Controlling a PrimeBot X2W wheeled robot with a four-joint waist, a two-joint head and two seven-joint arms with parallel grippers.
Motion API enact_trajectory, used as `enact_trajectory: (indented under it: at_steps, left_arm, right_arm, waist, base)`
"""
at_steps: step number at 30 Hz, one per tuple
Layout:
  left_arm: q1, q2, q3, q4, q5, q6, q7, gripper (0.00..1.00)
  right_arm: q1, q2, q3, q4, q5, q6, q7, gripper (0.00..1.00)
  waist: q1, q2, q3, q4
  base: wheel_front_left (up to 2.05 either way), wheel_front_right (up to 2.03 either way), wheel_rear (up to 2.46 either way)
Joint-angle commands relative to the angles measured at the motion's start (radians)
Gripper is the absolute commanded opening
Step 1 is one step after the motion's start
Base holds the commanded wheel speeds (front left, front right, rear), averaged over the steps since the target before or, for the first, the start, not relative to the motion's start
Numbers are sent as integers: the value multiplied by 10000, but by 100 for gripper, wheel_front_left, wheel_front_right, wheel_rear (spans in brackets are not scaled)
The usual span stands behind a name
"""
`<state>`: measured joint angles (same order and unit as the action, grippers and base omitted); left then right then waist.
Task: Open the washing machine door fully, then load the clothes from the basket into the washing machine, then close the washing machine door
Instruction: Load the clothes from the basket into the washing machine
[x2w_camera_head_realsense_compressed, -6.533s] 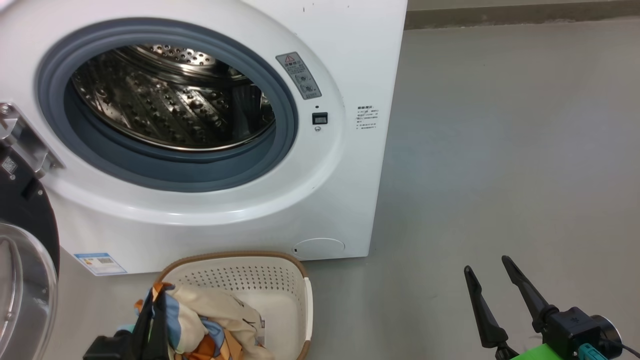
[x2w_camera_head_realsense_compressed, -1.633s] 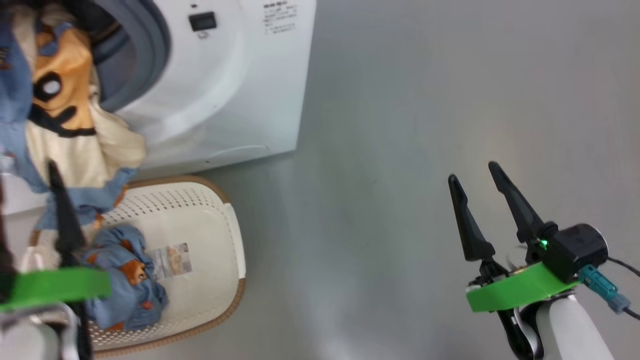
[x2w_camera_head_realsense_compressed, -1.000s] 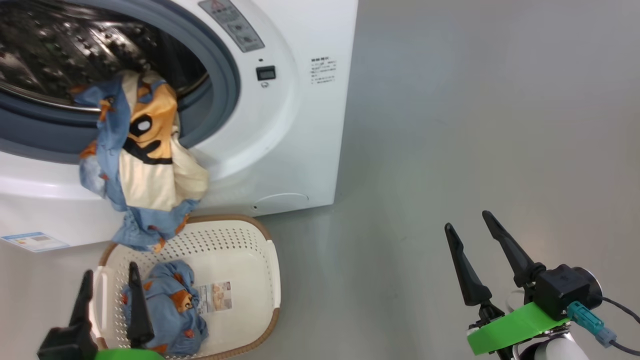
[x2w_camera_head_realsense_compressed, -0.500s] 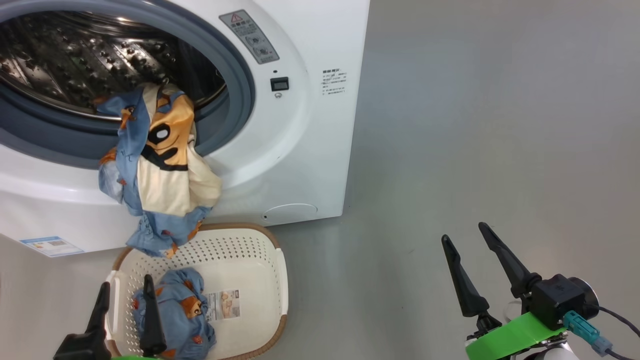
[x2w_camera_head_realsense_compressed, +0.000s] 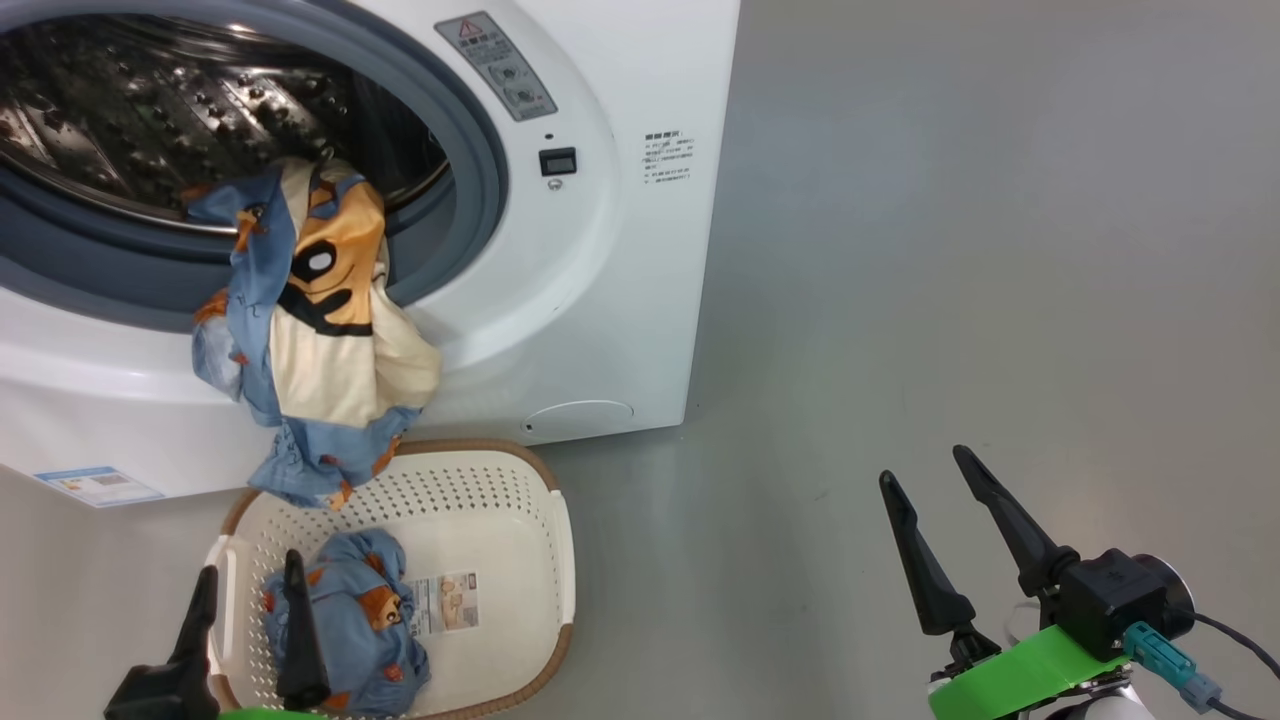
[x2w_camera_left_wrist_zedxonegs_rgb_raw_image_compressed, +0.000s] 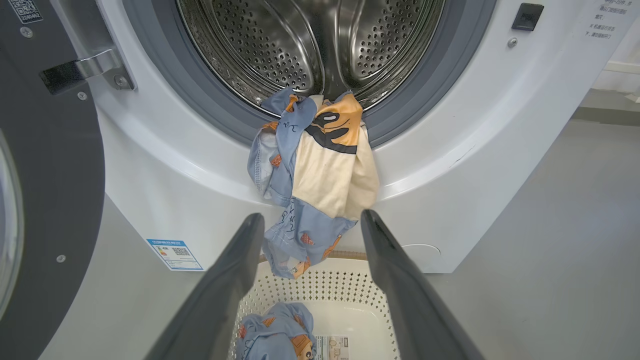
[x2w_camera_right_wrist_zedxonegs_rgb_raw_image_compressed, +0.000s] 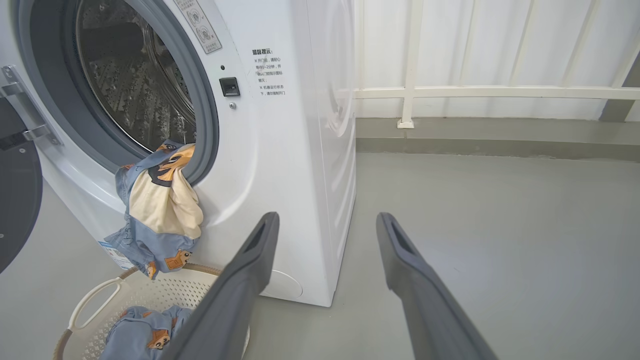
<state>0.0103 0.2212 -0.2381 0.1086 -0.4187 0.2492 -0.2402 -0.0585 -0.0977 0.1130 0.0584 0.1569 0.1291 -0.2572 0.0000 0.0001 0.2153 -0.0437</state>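
Note:
The washing machine (x2w_camera_head_realsense_compressed: 600, 250) stands with its drum exposed, and the washing machine door (x2w_camera_left_wrist_zedxonegs_rgb_raw_image_compressed: 45, 175) is swung out to the left. One of the clothes (x2w_camera_head_realsense_compressed: 320, 330) hangs half out over the grey gasket, its lower end dangling above the basket (x2w_camera_head_realsense_compressed: 470, 490). A second blue garment (x2w_camera_head_realsense_compressed: 350, 620) lies bunched in the basket. My left gripper (x2w_camera_head_realsense_compressed: 250, 562) hovers open and empty over the basket's left side, just above that garment. In the left wrist view the hanging garment (x2w_camera_left_wrist_zedxonegs_rgb_raw_image_compressed: 320, 175) is beyond the fingers. My right gripper (x2w_camera_head_realsense_compressed: 922, 462) is open and empty over bare floor to the right.
Grey floor (x2w_camera_head_realsense_compressed: 950, 250) stretches to the right of the machine. A white railing and wall (x2w_camera_right_wrist_zedxonegs_rgb_raw_image_compressed: 475, 90) stand behind it. A blue energy label (x2w_camera_head_realsense_compressed: 95, 485) and a round filter cap (x2w_camera_head_realsense_compressed: 580, 415) mark the machine's lower front.
The garment my left gripper lifted from the basket now hangs released from the drum's lip. Over the last second the left gripper stayed almost still over the basket. The camera shifted slightly.

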Motion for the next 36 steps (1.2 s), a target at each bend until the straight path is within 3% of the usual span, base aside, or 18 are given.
enact_trajectory:
  at_steps: [1, 13, 36]
  left_arm:
    - [-400, 130, 369, -125, -97, -47, -87, 100]
    - [-1360, 90, 184, 671, -265, -302, 201, 100]
    - [-6003, 130, 392, 5612, -787, -1642, -14, 100]
  right_arm:
    - [-91, -26, 243, -257, -128, 16, -46, 100]
    - [-325, -57, 329, -393, -84, 16, -46, 100]
    - [-1647, -12, 384, -864, 102, 16, -46, 100]
  waist:
    - [0, -1, 37, 8]
    - [0, -1, 589, 34]
    - [0, -1, 2888, -843]
  base:
    - [0, 0, 0]
    - [0, 0, 0]
    - [0, 0, 0]
